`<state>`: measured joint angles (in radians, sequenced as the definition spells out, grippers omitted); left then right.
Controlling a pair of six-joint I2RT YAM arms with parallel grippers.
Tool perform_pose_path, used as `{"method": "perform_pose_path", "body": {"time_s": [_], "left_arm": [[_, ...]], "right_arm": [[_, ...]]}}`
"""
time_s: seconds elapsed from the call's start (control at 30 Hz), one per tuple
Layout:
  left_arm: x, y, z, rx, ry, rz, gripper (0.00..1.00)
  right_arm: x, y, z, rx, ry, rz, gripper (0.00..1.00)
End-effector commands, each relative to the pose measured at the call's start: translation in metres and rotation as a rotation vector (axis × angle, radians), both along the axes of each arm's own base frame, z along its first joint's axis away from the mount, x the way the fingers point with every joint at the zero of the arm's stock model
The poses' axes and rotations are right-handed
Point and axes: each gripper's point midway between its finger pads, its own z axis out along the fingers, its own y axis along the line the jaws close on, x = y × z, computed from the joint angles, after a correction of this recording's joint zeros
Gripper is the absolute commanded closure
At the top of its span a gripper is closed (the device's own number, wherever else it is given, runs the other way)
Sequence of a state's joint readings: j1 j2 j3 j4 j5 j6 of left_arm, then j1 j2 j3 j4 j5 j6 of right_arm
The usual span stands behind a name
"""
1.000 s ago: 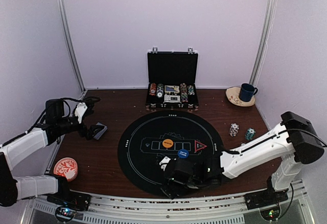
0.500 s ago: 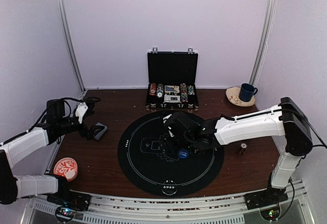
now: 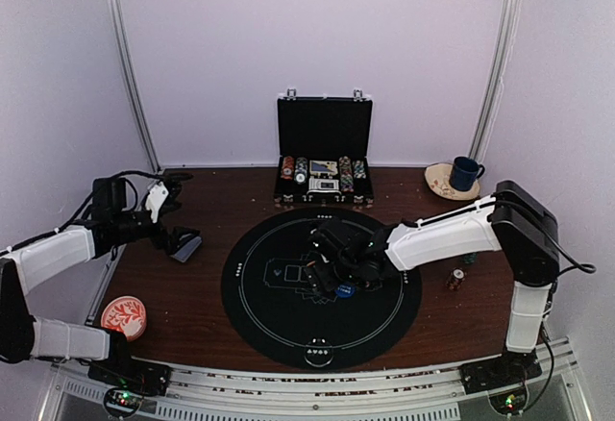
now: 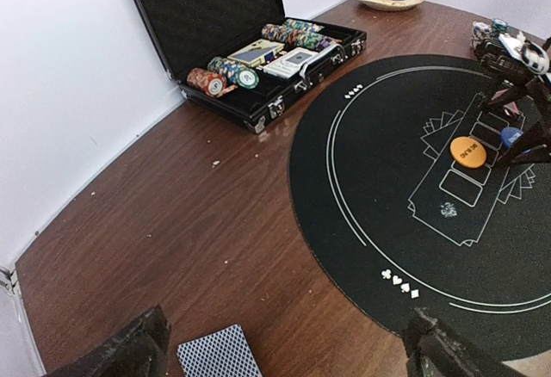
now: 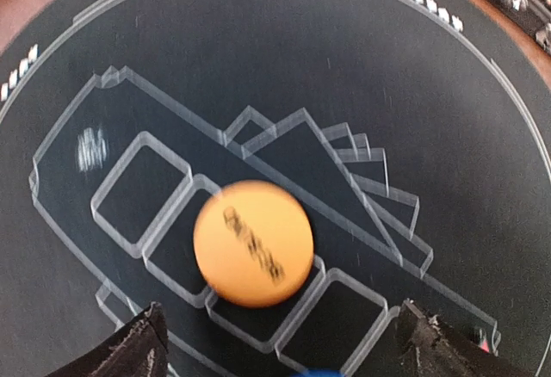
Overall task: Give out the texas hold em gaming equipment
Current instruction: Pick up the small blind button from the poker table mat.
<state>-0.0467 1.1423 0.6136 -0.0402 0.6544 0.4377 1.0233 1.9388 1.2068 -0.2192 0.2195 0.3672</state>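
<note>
A grey-blue-backed deck of playing cards (image 4: 219,355) lies on the brown table left of the mat, also seen from above as the deck (image 3: 188,246). My left gripper (image 4: 284,361) (image 3: 176,237) hovers over it, open, with the deck close to its left finger. An orange button disc (image 5: 252,242) (image 4: 468,151) rests on the mat's printed boxes. My right gripper (image 5: 288,351) (image 3: 323,265) stands open just above it, touching nothing. A blue button disc (image 3: 344,290) (image 4: 511,136) lies beside it. Small poker chips (image 3: 455,277) sit right of the mat.
The round black mat (image 3: 279,320) fills the table's middle. An open black briefcase (image 3: 324,176) with chip rows stands at the back. A blue mug (image 3: 467,172) on a saucer (image 3: 438,182) is back right. A red-and-white dish (image 3: 124,315) lies front left.
My right arm has swung from the mat's near edge to its middle and now hangs over the orange disc. The left gripper has shifted slightly right, toward the deck.
</note>
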Motion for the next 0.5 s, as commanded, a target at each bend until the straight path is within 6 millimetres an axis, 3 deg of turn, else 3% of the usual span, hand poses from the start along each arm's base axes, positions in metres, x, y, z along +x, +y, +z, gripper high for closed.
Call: {"method": "perform_pose_path", "body": {"time_s": [0.0, 0.17, 0.47], "left_arm": [[-0.002, -0.005, 0.001, -0.011, -0.002, -0.030, 0.02], [-0.014, -0.002, 0.001, 0.005, -0.060, -0.018, 0.02], [-0.021, 0.000, 0.005, 0.007, -0.103, -0.009, 0.02]], "right_arm": [[-0.019, -0.019, 0.006, 0.020, 0.033, 0.015, 0.08], [-0.032, -0.032, -0.001, 0.028, 0.054, 0.028, 0.08], [-0.036, -0.039, -0.018, 0.032, 0.068, 0.014, 0.11]]}}
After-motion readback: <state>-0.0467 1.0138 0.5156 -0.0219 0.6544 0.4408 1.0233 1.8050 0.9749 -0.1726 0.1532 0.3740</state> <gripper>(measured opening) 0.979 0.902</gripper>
